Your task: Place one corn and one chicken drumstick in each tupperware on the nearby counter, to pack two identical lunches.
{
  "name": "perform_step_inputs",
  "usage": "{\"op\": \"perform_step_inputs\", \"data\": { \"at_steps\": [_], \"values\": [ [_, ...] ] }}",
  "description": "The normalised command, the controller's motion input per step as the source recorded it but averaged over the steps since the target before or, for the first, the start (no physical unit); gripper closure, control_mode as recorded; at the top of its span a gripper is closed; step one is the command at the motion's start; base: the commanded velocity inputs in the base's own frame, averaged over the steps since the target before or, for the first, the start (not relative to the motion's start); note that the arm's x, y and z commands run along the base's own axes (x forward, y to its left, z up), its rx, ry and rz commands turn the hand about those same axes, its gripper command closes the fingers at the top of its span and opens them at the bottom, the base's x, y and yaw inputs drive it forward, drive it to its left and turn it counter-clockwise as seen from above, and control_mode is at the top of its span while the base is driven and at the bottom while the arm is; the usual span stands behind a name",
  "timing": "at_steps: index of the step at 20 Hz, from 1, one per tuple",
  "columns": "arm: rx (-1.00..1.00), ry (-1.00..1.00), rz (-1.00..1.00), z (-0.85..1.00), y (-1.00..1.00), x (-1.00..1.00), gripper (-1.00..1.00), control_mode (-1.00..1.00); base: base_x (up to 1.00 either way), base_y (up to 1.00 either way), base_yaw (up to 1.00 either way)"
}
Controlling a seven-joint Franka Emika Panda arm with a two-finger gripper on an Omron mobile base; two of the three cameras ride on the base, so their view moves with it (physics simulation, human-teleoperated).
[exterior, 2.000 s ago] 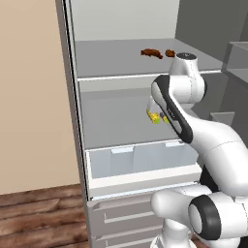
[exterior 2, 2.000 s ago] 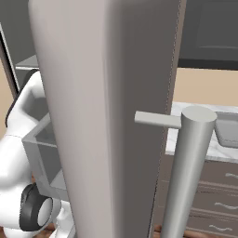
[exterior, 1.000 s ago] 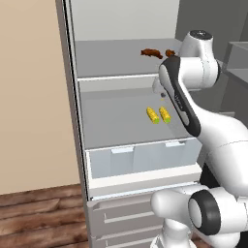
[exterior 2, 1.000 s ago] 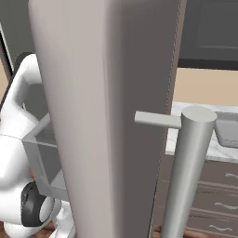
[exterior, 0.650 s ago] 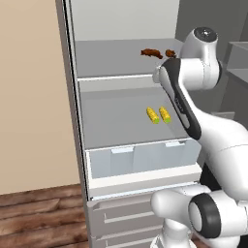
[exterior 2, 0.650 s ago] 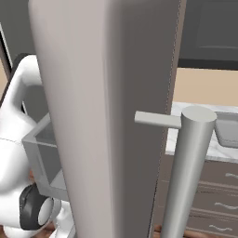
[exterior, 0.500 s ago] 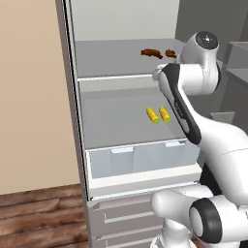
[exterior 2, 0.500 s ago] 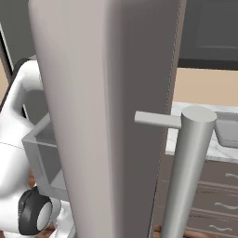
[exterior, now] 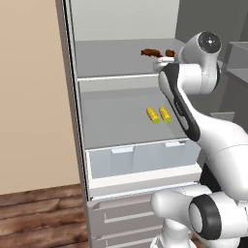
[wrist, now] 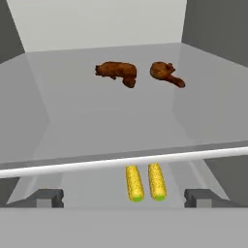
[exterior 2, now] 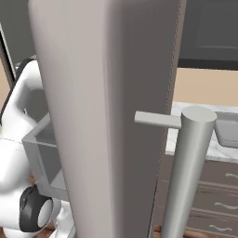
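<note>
Chicken drumsticks [wrist: 116, 72] lie on the fridge's upper shelf [wrist: 97, 121], above the two corn cobs [wrist: 134, 183]. They look firm, lumpy, probably greasy; I'd pinch the thick meaty middle. My end effector [wrist: 124, 197] is spread wide, empty.

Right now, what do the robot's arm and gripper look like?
The arm is glossy white with rounded shells, a black stripe along one link and dark grey round joint caps. No cables show. The gripper has two small dark grey blocky fingertips.
</note>
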Motion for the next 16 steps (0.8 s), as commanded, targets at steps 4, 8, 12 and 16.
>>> {"op": "perform_step_inputs", "data": {
  "at_steps": [4,8,12,16],
  "values": [
    [0.00,0.01,-0.03,0.17,-0.04,0.25,-1.00,-1.00,0.00,0.00,0.00],
    [0.00,0.00,0.00,-0.07,-0.01,0.33,-1.00,-1.00,0.00,0.00,0.00],
    [0.00,-0.01,0.00,-0.36,0.00,0.34,-1.00,-1.00,0.00,0.00,0.00],
    [0.00,0.00,0.00,-0.24,0.00,0.50,-1.00,-1.00,0.00,0.00,0.00]
  ]
}}
